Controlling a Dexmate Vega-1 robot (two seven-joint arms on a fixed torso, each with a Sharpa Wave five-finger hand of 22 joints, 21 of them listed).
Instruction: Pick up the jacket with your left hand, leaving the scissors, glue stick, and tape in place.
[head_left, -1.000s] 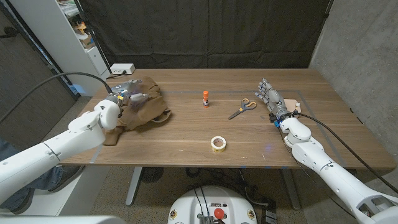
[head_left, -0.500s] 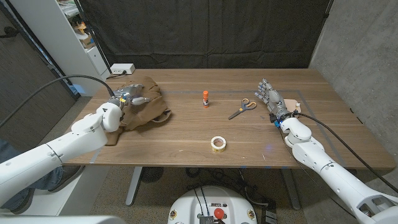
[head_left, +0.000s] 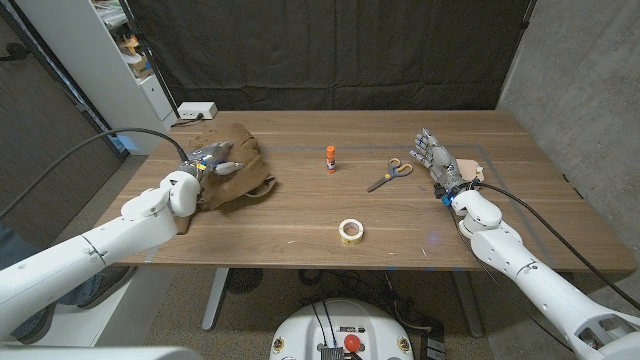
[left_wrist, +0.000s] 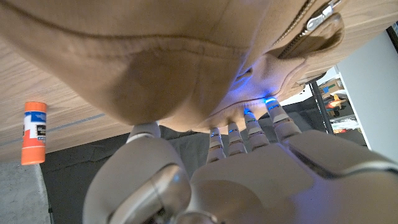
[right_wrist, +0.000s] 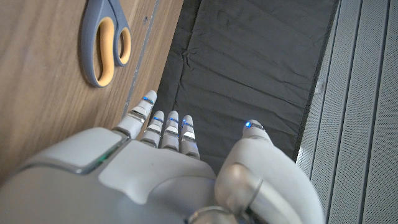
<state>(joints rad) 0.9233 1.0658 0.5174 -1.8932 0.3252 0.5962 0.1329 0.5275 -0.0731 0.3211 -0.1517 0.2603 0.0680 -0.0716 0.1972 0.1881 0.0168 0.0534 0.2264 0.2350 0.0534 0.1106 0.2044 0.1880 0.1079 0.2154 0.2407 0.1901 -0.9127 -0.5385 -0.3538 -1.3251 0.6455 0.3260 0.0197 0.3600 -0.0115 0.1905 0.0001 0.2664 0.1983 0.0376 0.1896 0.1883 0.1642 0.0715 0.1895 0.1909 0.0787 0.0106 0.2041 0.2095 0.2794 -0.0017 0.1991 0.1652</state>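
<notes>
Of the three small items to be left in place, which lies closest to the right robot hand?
The scissors, just beside the right robot hand; the glue stick and tape sit farther off.

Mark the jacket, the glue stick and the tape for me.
jacket (head_left: 237, 172), head view, on the brown cloth right of the left hand.
glue stick (head_left: 330, 158), head view, on the middle of the upright tube.
tape (head_left: 350, 231), head view, on the roll's ring.

You have a tan-brown jacket (head_left: 232, 170) on a walnut-brown wood-grain counter (head_left: 300, 215), grey scissors (head_left: 389, 174) with orange-lined handles, an orange-capped glue stick (head_left: 330, 158) and a cream tape (head_left: 350, 231) roll.
</notes>
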